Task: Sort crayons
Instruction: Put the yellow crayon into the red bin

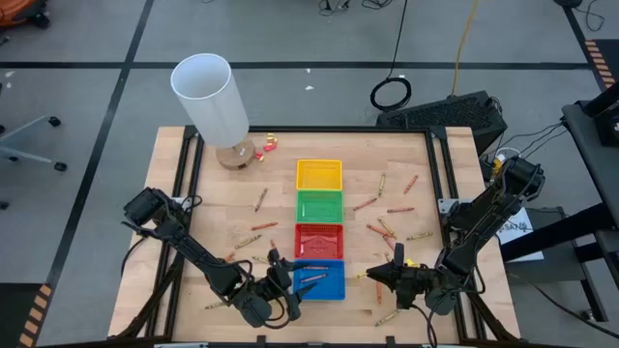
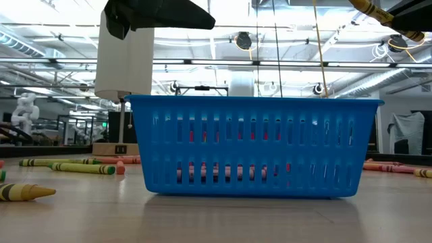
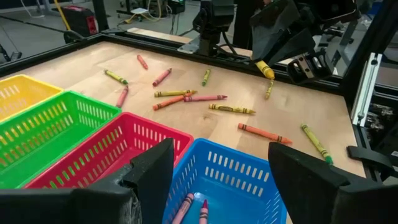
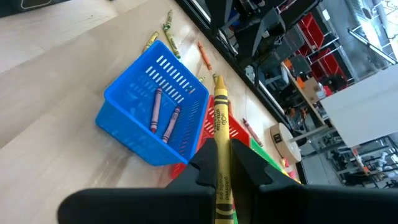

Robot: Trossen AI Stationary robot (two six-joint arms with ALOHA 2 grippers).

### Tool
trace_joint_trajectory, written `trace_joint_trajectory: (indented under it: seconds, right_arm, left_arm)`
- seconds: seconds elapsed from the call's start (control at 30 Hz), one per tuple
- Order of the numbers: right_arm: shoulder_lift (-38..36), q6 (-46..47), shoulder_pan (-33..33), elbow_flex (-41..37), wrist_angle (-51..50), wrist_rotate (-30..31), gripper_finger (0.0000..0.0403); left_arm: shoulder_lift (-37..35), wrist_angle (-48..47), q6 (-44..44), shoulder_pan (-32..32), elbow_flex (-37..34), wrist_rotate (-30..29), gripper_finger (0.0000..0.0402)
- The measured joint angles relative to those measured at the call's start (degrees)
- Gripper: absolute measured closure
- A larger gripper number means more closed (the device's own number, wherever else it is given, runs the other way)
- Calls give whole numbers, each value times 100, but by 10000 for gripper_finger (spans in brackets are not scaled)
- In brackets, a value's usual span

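Yellow, green, red and blue trays stand in a column down the table's middle. Two pinkish crayons lie in the blue tray. Several other crayons are scattered flat on the wood on both sides. My left gripper hovers open above the blue tray's left near corner, with nothing between its fingers. My right gripper, just right of the blue tray and above the table, is shut on a yellow crayon. My right gripper pinches the yellow crayon between its two fingers at the wrapped shaft. The crayon lies along the fingers, and its pointed end sticks out past them toward the blue tray. It is lifted clear of the table.
A tall white cylinder stands on a round base at the far left, with small red and yellow bits beside it. A black rail frames the table. Wood with scattered crayons lies left of the trays.
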Motion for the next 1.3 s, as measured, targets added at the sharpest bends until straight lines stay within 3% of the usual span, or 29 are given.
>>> trace_joint_trajectory:
  seconds: [0.6,0.8,1.0,1.17,1.3]
  right_arm:
    - [0,-354,-167,0,-2,2,399]
    - [0,413,-226,0,-2,-13,399]
    - [0,1128,-349,0,-2,-43,399]
    - [1,1995,-698,0,2,-188,399]
    - [4,2706,-1134,0,0,-604,399]
  left_arm:
    - [0,-231,-1,205,0,20,139]
    - [0,-236,-1,226,0,151,139]
    - [-3,-258,341,111,0,748,139]
    - [-15,-243,806,-136,0,673,139]
    - [-17,-217,1142,-315,0,174,139]
